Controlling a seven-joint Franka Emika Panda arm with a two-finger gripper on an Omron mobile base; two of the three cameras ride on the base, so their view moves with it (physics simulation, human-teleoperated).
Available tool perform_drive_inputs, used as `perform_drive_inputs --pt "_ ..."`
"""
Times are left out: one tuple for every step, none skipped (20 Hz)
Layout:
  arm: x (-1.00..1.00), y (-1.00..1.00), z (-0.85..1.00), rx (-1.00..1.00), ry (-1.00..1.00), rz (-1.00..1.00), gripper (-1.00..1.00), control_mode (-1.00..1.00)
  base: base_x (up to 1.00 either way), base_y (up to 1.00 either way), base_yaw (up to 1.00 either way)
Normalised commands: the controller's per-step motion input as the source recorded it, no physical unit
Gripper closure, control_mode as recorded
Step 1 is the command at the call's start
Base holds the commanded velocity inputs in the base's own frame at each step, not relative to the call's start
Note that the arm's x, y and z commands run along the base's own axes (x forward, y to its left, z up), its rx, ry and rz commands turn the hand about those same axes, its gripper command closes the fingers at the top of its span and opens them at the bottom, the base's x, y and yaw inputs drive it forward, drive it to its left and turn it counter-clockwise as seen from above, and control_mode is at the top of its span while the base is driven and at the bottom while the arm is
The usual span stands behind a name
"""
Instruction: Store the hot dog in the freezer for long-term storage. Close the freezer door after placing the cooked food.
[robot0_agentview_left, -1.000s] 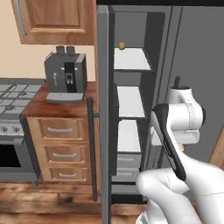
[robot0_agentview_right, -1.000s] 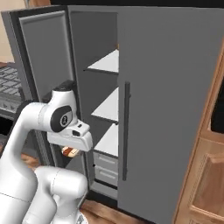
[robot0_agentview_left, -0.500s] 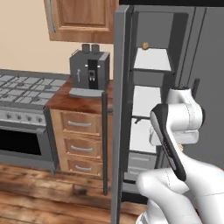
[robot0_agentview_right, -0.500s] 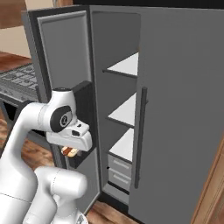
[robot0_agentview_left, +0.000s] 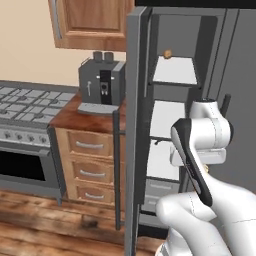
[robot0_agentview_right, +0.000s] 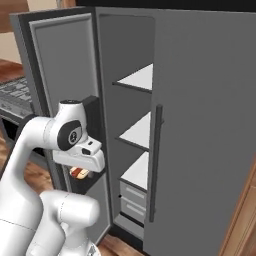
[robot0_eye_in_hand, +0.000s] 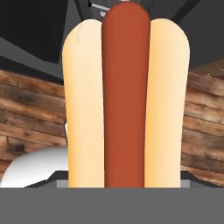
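My gripper (robot0_agentview_right: 80, 173) hangs under the white hand, shut on the hot dog (robot0_agentview_right: 78, 173), a tan bun with a red-orange sausage. In the hand view the hot dog (robot0_eye_in_hand: 126, 100) stands lengthwise right in front of the camera and hides the fingertips. The freezer (robot0_agentview_left: 170, 115) stands ahead with its white shelves and grey drawers in sight. The freezer door (robot0_agentview_left: 136, 125) is swung wide open and shows edge-on; the right base view shows its inner face (robot0_agentview_right: 62, 65) just behind my hand.
A small round brown lump (robot0_agentview_left: 168, 52) lies on the top freezer shelf. The plain grey fridge door (robot0_agentview_right: 205, 125) is shut. Left of the fridge are a coffee machine (robot0_agentview_left: 101, 85) on a wooden drawer cabinet (robot0_agentview_left: 90, 150), a stove (robot0_agentview_left: 25, 100), and wooden floor below.
The whole picture has shifted in both base views, so the base has driven; the fridge now looms larger. The arm keeps the same pose with the hot dog still held.
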Motion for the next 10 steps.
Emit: perform_drive_inputs --pt "0.0 0.0 0.0 0.0 0.0 0.0 1.0 1.0 0.34 0.0 -0.09" --pt "0.0 0.0 0.0 0.0 0.0 0.0 1.0 1.0 0.35 0.0 -0.11" --pt "0.0 0.0 0.0 0.0 0.0 0.0 1.0 1.0 0.38 0.0 -0.11" --pt "0.0 0.0 0.0 0.0 0.0 0.0 1.0 1.0 0.39 -0.07 -0.11" --pt "0.0 0.0 0.0 0.0 0.0 0.0 1.0 1.0 0.38 -0.12 -0.09" --pt "0.0 0.0 0.0 0.0 0.0 0.0 1.0 1.0 0.37 -0.22 -0.07" --pt "0.0 0.0 0.0 0.0 0.0 0.0 1.0 1.0 0.34 -0.25 -0.04" --pt "0.0 0.0 0.0 0.0 0.0 0.0 1.0 1.0 0.33 -0.26 -0.02" --pt "0.0 0.0 0.0 0.0 0.0 0.0 1.0 1.0 0.32 -0.31 0.0" --pt "0.0 0.0 0.0 0.0 0.0 0.0 1.0 1.0 0.31 -0.29 0.0"
